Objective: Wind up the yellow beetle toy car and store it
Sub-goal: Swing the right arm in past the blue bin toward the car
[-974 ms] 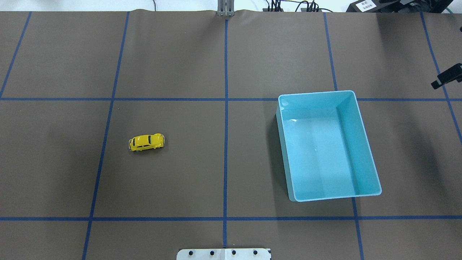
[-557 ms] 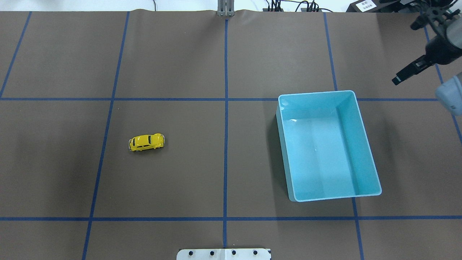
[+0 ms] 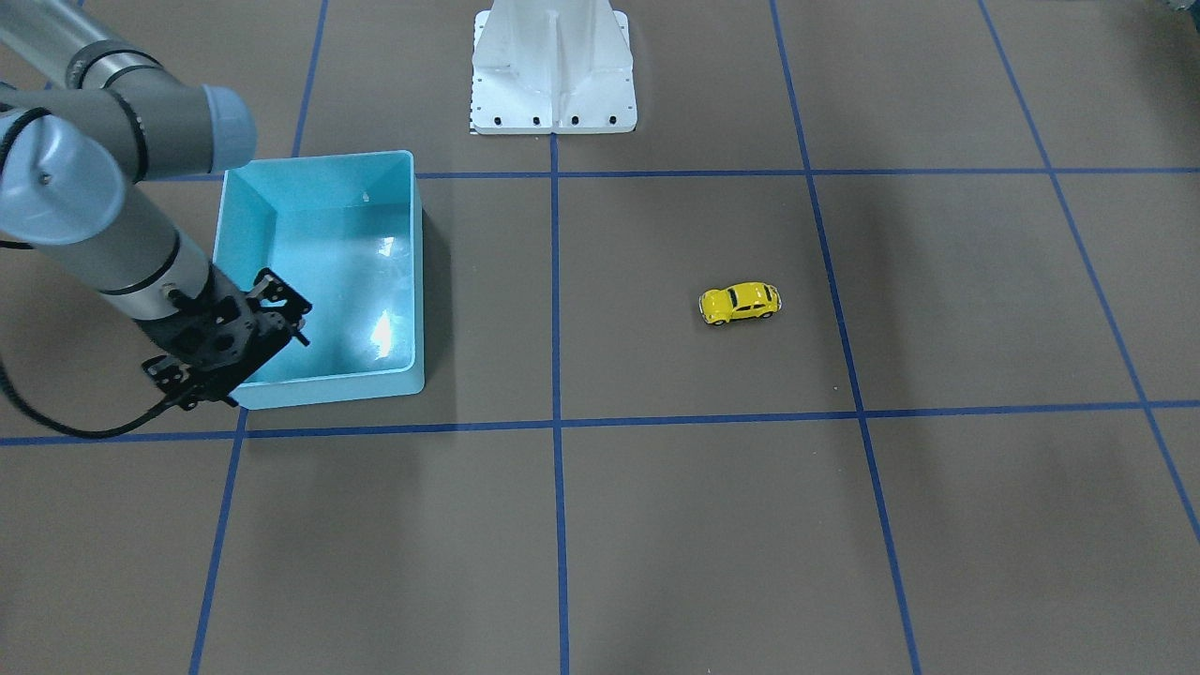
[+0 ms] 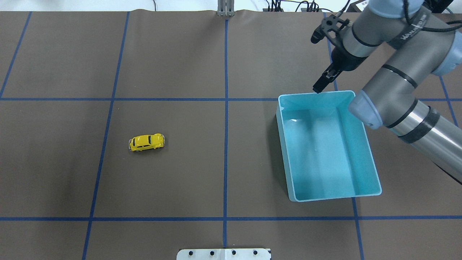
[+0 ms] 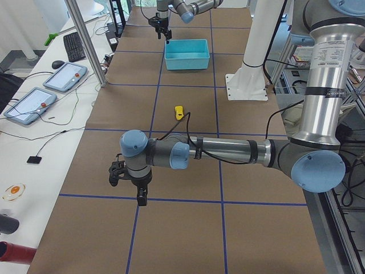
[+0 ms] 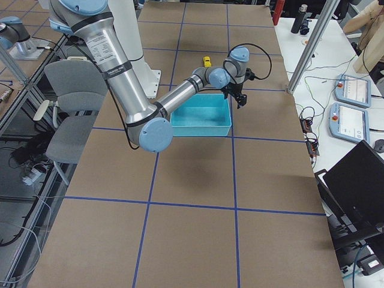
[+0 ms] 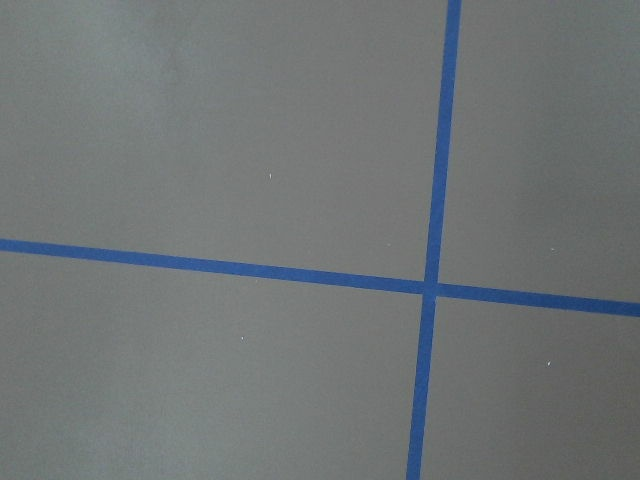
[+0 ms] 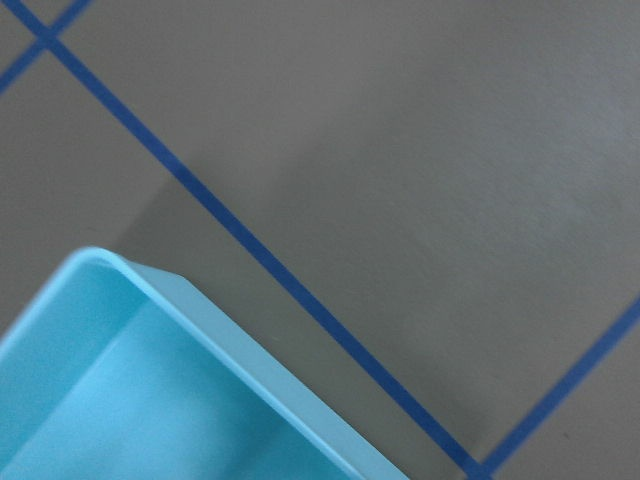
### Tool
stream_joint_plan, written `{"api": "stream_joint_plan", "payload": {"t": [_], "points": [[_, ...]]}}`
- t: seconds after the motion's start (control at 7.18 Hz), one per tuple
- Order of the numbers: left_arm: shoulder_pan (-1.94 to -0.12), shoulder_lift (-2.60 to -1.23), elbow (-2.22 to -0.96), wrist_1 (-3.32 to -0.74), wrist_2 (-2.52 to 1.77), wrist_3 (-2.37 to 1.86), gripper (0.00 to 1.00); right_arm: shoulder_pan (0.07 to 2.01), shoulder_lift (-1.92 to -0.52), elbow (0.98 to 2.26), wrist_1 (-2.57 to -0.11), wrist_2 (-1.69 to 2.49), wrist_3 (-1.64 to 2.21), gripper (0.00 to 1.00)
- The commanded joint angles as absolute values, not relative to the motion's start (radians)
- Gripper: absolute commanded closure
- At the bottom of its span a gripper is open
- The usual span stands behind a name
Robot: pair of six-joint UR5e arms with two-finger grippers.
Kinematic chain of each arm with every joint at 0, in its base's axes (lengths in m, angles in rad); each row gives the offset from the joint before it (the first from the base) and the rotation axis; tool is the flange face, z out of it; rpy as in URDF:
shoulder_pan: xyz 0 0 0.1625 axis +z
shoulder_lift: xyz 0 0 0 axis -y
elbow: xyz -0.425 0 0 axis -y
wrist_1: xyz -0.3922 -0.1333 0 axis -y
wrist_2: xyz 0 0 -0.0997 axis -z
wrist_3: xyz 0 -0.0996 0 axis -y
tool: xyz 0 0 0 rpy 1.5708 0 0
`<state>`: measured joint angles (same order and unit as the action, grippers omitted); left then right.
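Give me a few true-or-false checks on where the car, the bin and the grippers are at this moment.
1. The yellow beetle toy car sits on the table, outside the light blue bin. True.
2. The bin holds a toy. False: it is empty.
3. The right gripper hangs near the bin's rim on the side away from the robot. True.
4. The right gripper holds the car. False: nothing touches the car.
5. The left gripper is over the bin. False: it hovers over bare table, far from the bin.
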<state>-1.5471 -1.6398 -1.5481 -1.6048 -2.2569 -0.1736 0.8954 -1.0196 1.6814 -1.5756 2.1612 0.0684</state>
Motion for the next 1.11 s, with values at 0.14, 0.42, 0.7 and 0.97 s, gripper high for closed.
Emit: {"api": "stream_joint_plan", "payload": {"t": [0.14,0.42,0.7,0.97], "points": [[-1.548,-1.623,-1.566,-1.577,-2.308,-0.186,0.0,0.731,-0.829,1.712,-1.707,2.108,0.078,0.0],[-1.548,-1.586,-1.575,-1.578,-2.309,-0.254,0.0,0.593,-0.779,1.697,-1.704,2.001,0.074,0.0],[-1.549,-1.585,-1.568,-1.577,-2.306,-0.258,0.0,0.481,-0.828,1.678,-1.545,1.993,0.077,0.0],[-1.551,-1.583,-1.562,-1.577,-2.296,-0.258,0.0,0.399,-0.748,1.664,-1.546,1.909,0.127,0.0]]}}
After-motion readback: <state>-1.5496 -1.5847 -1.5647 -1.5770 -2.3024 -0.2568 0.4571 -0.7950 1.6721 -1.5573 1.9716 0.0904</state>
